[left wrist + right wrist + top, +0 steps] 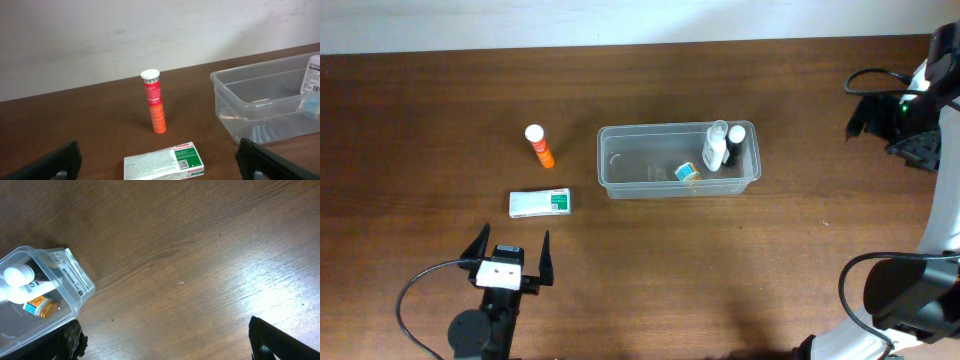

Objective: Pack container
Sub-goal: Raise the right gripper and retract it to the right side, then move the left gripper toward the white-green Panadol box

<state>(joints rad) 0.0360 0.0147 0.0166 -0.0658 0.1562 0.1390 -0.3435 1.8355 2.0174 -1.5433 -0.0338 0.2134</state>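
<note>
Container (632, 165) overhead: mid-table (420, 110); white bottle (714, 152), dark bottle (737, 142) and small jar (686, 172) inside at its right end.
Left wrist: left gripper (157, 143) spread wide, empty; orange tube (155, 105) upright, medicine box (164, 161) flat just ahead, both outside. Judged step: fetching the box, the nearest item; next, descend over it and close.
Right wrist: right gripper (165, 330) parted, empty, near the container's corner.
</note>
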